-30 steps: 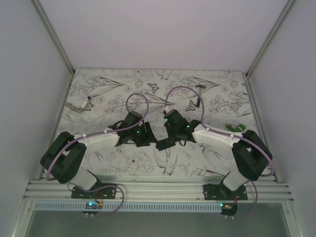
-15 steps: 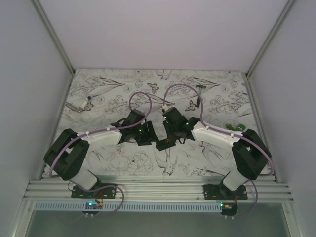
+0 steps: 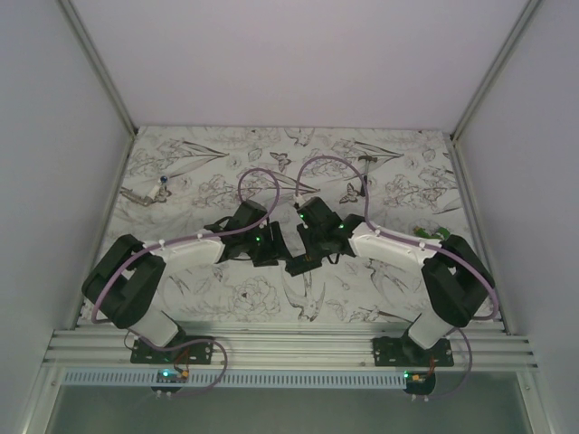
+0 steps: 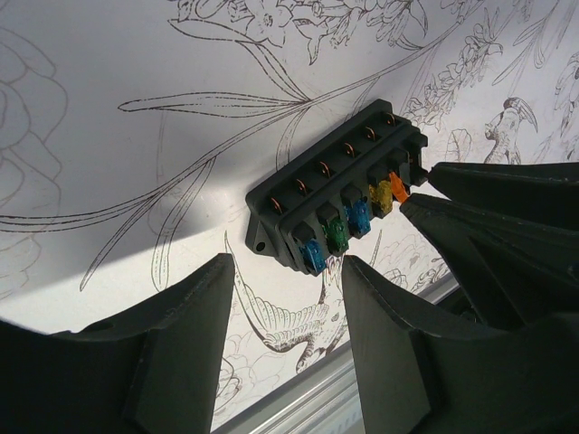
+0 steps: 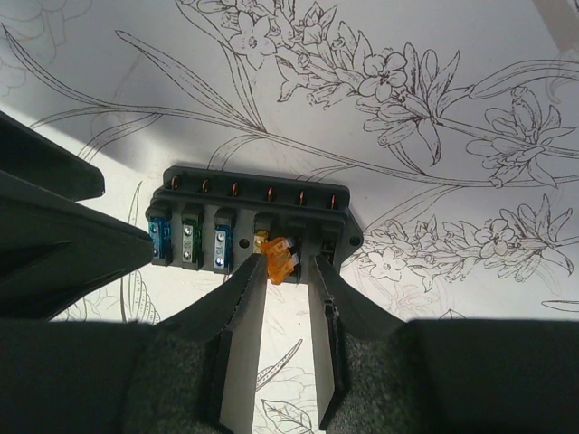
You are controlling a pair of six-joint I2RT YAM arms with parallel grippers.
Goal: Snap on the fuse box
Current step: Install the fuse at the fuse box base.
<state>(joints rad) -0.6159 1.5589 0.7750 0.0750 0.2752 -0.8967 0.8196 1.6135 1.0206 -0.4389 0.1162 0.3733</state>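
As a second ago, the top view shows both arms leaning inward. The arms have hardly moved, so the two grippers still crowd close together just below the centre of the frame. The fuse box [image 3: 302, 265] has not shifted (it lies in the same spot on the table [image 3: 398, 181], just below centre).

In the top view its long axis runs roughly left to right, the right end tipped a little upward. In the right wrist view it lies across the middle of the frame, its row of coloured fuses towards the bottom edge and its row of metal terminals towards the top. In the left wrist view its long axis slants from lower left to upper right.

The left gripper [image 4: 286, 268] stands with its jaws well apart and nothing between them, its tips just short of the box's near end. The right gripper [image 5: 288, 265] has its jaws partly apart astride the orange fuse [image 5: 280, 259], which sits tilted at its slot. One finger touches it and a gap shows at the other, so it is not clamped.
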